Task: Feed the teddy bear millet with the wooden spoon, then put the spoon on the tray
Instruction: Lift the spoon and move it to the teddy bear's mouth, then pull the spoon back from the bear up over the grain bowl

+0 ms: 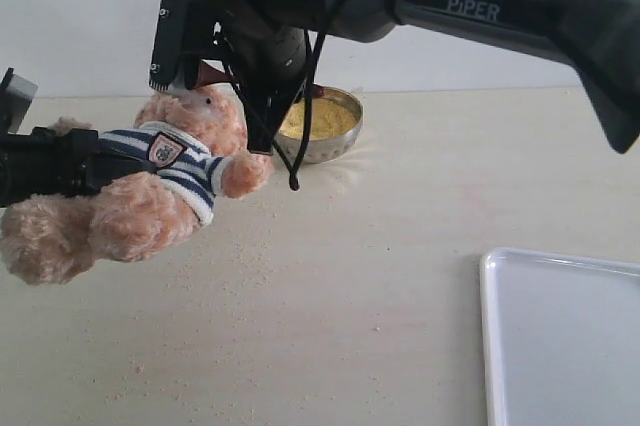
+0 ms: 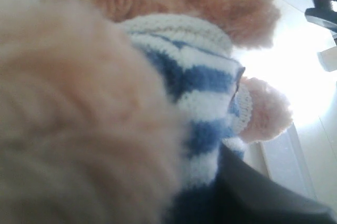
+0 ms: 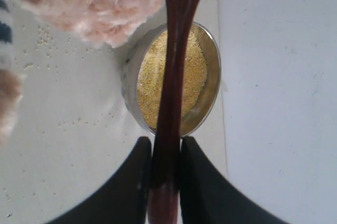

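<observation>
My right claw [image 3: 166,148] is clamped on the wooden spoon [image 3: 171,77]. In the right wrist view its two dark fingers [image 3: 131,182] press either side of the thin handle at the bottom of the frame. From there the glossy red-brown handle runs straight up the frame, passing over the metal bowl [image 3: 213,77]. It widens at the top edge, just beside the fluffy head of the teddy bear [image 1: 150,201]. I cannot tell from any view whether the spoon carries grains. The millet [image 1: 318,118] fills the bowl, which stands on the worktop [image 1: 400,226] at upper centre of the exterior view, just right of the bear's head and raised paw. Stray grains [image 1: 250,256] lie scattered on the worktop below the bear and the bowl. My left claw [image 1: 110,158] comes in from the left edge of the exterior view and is closed on the bear's body across its navy-and-white striped shirt. The bear is tilted, with its head toward the bowl and its legs at the lower left of the frame. In the left wrist view fur and stripes fill nearly everything, and one dark finger [image 2: 258,197] lies against the shirt at lower right. The tray [image 1: 560,346] sits at the lower right corner of the exterior view, white, well apart from the bear, the bowl and the spoon.
</observation>
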Robot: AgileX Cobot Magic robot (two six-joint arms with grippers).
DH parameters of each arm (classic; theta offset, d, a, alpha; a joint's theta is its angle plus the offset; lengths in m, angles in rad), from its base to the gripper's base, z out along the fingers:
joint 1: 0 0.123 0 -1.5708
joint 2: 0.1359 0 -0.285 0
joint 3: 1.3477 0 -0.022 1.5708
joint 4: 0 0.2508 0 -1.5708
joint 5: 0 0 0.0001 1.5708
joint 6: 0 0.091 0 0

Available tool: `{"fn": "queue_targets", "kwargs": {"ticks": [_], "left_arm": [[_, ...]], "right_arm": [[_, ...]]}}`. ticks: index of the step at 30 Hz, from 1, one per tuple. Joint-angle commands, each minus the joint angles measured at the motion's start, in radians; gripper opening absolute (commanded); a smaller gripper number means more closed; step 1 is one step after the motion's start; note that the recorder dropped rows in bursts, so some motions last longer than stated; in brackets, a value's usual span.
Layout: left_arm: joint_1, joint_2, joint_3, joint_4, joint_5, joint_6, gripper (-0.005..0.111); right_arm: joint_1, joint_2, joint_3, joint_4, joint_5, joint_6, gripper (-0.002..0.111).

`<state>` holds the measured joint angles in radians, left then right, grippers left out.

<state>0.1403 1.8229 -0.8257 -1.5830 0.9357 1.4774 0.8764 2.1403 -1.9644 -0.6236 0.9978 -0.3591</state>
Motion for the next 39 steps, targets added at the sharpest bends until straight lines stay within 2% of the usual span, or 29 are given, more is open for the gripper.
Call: {"fn": "queue_targets", "kwargs": {"ticks": [1, 7, 23, 27, 32, 39], "left_arm": [[0.002, -0.001, 0.000, -0.021, 0.029, 0.009, 0.005], [0.002, -0.001, 0.000, -0.025, 0.029, 0.009, 0.005], [0.002, -0.001, 0.000, -0.025, 0.029, 0.009, 0.005], [0.002, -0.001, 0.000, -0.035, 0.029, 0.009, 0.005], [0.002, -0.001, 0.000, -0.050, 0.027, 0.009, 0.005], [0.002, -0.001, 0.000, -0.080, 0.032, 0.009, 0.005]], "right_arm": [[0.011, -0.002, -0.003, -0.063, 0.001, 0.058, 0.000], [0.011, -0.015, -0.003, 0.020, 0.017, 0.100, 0.000], [0.001, -0.056, -0.003, 0.028, 0.131, 0.152, 0.000], [-0.057, -0.127, -0.003, 0.173, 0.138, 0.120, 0.000], [-0.182, -0.182, -0.003, 0.291, 0.223, 0.068, 0.000], [-0.384, -0.183, -0.001, 0.599, 0.223, -0.160, 0.000]]}}
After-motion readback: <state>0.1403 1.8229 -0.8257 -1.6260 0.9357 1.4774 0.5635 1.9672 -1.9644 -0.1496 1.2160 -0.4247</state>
